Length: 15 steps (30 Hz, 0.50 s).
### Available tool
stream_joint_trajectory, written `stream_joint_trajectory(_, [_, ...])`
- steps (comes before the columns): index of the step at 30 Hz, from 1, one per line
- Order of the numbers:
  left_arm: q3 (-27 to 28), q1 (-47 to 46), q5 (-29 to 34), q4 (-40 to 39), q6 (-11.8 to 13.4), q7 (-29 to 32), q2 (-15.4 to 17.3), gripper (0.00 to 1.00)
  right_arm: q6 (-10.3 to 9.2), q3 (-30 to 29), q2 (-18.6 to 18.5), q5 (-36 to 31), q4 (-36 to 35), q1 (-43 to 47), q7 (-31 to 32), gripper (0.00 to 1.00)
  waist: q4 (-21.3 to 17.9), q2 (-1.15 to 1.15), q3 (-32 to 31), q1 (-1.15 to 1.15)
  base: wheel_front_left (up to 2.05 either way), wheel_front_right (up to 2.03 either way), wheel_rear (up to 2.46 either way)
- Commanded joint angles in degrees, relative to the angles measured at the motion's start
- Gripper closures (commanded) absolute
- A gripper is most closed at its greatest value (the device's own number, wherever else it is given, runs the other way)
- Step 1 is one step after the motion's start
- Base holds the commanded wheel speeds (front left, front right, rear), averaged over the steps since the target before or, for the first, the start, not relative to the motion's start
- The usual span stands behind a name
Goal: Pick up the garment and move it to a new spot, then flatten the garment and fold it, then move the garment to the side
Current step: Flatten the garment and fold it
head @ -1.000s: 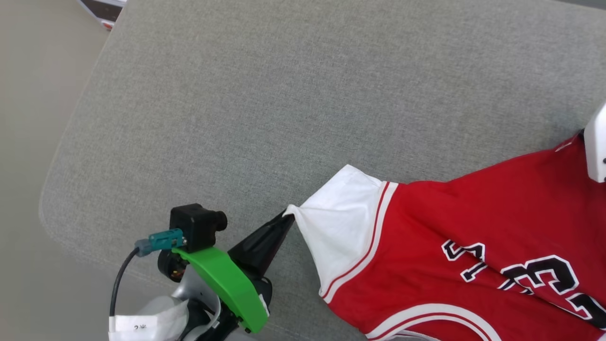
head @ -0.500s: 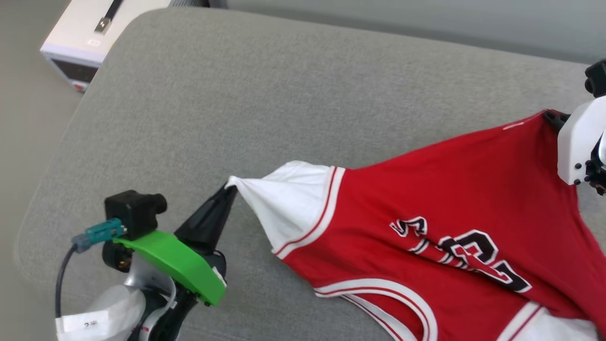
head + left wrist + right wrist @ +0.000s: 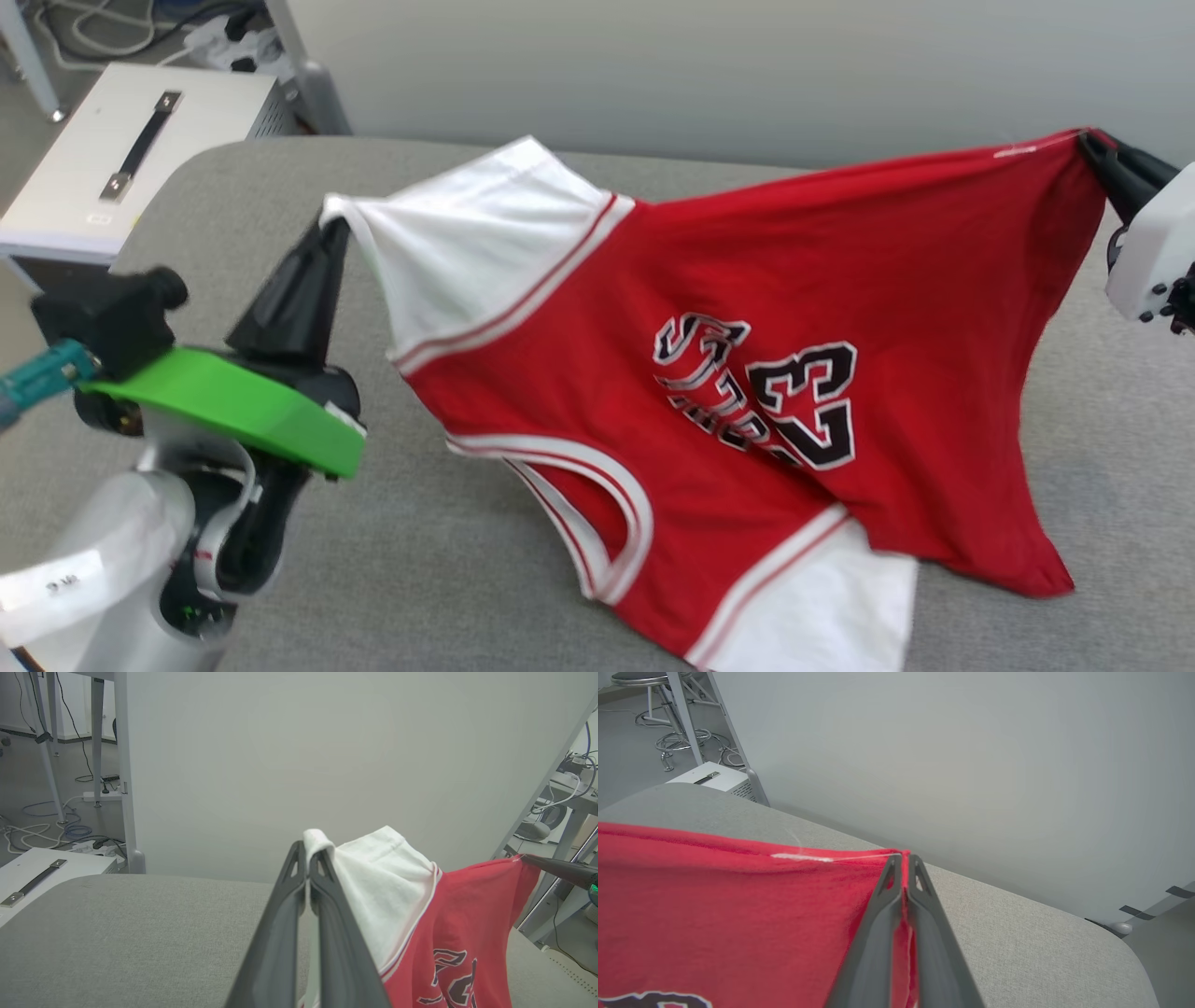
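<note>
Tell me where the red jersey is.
In the head view the red jersey hangs stretched across the middle, over the grey cushion, its white sleeve pinched by the left claw and its red corner by the right claw.

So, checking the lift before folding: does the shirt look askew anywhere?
Yes. The shirt hangs crooked: left gripper pinches a white sleeve tip, right gripper a red corner, so the print sits tilted.

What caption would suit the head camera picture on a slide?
A shirt held up over the grey cushion, left gripper pinching its white sleeve, right gripper a red corner.
</note>
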Motion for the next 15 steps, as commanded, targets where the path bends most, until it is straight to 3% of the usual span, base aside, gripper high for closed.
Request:
stream_joint_trajectory(1, [0.83, -2.09, 0.86, -0.12, 0.56, -0.36, 0.6, 1.0, -0.04, -0.67, 0.49, 0.13, -0.9, -0.89, -0.91, 1.0, -2.94, 0.0, -2.99, 0.0, 0.0, 0.0, 0.0])
stream_joint_trajectory(8, [3.3, -8.51, 2.72, -0.34, 1.95, -0.54, 1.53, 1.0, -0.04, -4.28, 1.86, -1.03, -5.63, -0.61, -3.15, 1.0, -5.64, 0.0, -5.11, 0.0, 0.0, 0.0, 0.0])
stream_joint_trajectory(15, [5.41, -14.23, 5.58, -1.81, 2.98, -1.15, 3.45, 1.0, -0.04, -9.87, 2.69, -2.57, -14.67, 1.89, -0.54, 1.0, -7.65, 0.0, -6.06, 0.0, 0.0, 0.0, 0.0])
